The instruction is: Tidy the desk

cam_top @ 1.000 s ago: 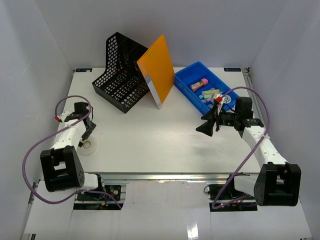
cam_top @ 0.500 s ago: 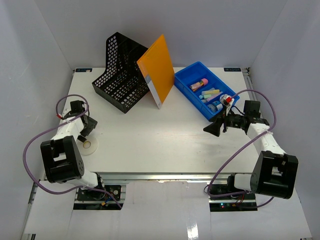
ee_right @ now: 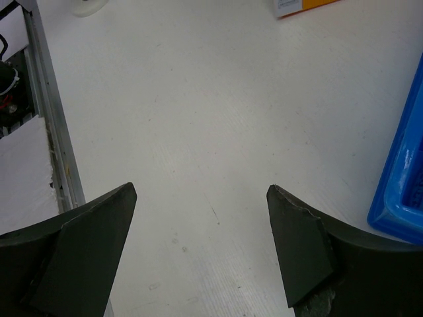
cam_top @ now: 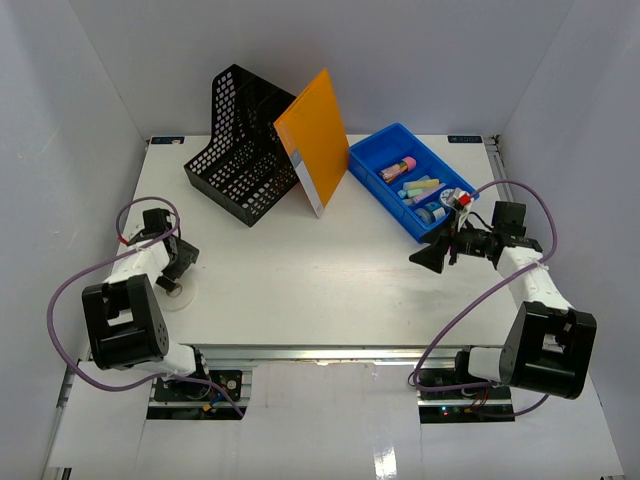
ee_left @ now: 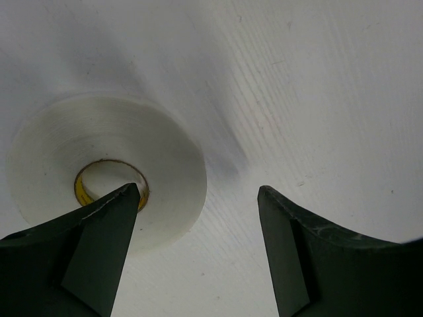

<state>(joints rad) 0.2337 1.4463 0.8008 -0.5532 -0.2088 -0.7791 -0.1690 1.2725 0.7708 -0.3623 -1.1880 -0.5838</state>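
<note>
1. Desk [cam_top: 320,270]: a wide, flat white worktop with an aluminium rail [cam_top: 330,352] along its near edge. Up close its surface shows faint scuffs and specks.
2. It lies beneath both arms and carries everything else. A black mesh file holder [cam_top: 240,150] stands toward the far left corner, an orange folder [cam_top: 315,135] leans against it, and a blue tray [cam_top: 385,195] of small items sits toward the far right corner.
3. Left claw [ee_left: 198,198] is low over the worktop near the left edge, jaws spread and gripping nothing. One finger lies over the core of a flat white tape roll [ee_left: 106,165], the other over bare worktop beside it. Whether either touches is unclear.
4. Right claw [ee_right: 201,191] is near the right edge, just beside the tray's near end. Its jaws are wide apart and empty, with only bare worktop between them.
</note>
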